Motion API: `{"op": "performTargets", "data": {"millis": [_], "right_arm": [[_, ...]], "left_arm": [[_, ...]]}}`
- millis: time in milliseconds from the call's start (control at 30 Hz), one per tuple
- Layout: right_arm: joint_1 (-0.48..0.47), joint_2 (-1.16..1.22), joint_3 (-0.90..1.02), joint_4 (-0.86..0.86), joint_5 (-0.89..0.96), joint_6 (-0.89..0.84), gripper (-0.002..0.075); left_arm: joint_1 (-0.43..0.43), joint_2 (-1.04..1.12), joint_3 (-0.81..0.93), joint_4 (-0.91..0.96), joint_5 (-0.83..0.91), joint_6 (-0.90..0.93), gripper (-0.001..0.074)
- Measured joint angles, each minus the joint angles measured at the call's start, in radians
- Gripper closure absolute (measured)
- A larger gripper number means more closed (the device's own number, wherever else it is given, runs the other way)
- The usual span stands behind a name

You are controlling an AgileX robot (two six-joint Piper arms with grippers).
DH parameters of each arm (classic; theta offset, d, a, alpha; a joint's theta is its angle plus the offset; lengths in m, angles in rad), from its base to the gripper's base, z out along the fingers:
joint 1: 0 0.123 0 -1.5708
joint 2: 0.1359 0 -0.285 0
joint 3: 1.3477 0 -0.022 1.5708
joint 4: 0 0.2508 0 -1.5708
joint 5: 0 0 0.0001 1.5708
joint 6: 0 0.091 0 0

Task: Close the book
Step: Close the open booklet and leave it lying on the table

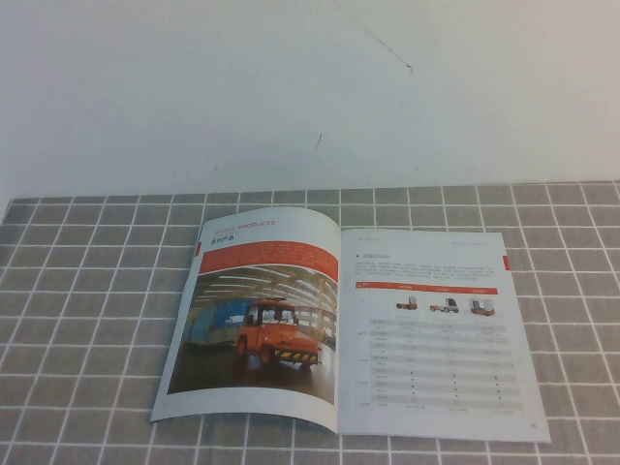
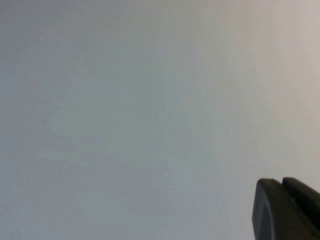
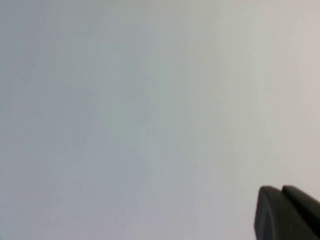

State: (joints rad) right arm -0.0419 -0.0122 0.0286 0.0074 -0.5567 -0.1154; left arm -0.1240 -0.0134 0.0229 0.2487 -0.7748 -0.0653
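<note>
On the checked surface [image 1: 87, 291] the book [image 1: 349, 325] lies open and flat, both pages up, likely awaiting a flip, while the left gripper [image 2: 287, 210] and right gripper [image 3: 287, 212] hang well clear of the book facing bare wall [image 2: 150, 100], seemingly parked, their state impossible to tell.

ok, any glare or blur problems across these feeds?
High view: even light, no hard shadows, book print too soft to read. Left wrist view: featureless pale surface, left claw dark, barely in frame. Right wrist view: same, right claw barely in frame.
</note>
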Motion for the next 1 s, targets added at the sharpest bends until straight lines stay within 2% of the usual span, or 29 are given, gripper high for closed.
{"op": "performTargets", "data": {"millis": [100, 267, 500, 633, 733, 867, 1000], "right_arm": [[0.000, 0.000, -0.002, 0.001, 0.002, 0.000, 0.0729], [0.000, 0.000, -0.106, 0.002, 0.145, 0.000, 0.0729], [0.000, 0.000, -0.309, 0.002, 0.372, -0.002, 0.0729], [0.000, 0.020, -0.433, 0.002, 0.521, 0.039, 0.0729], [0.000, 0.099, -0.529, 0.013, 0.673, 0.100, 0.0729], [0.000, 0.260, -0.645, 0.099, 0.859, 0.115, 0.0729], [0.000, 0.456, -0.754, 0.221, 1.031, 0.002, 0.0729]], "left_arm": [[0.000, 0.000, 0.000, -0.053, 0.008, 0.000, 0.0738], [0.000, 0.000, 0.000, -0.152, 0.094, 0.003, 0.0738], [0.000, 0.000, -0.147, -0.186, 0.506, 0.079, 0.0738], [0.000, 0.022, -0.236, -0.188, 0.629, 0.087, 0.0738], [0.000, 0.086, -0.299, -0.190, 0.685, 0.087, 0.0738], [0.000, 0.210, -0.381, -0.190, 0.843, 0.036, 0.0738], [0.000, 0.360, -0.424, -0.218, 0.932, -0.056, 0.0738]]}}
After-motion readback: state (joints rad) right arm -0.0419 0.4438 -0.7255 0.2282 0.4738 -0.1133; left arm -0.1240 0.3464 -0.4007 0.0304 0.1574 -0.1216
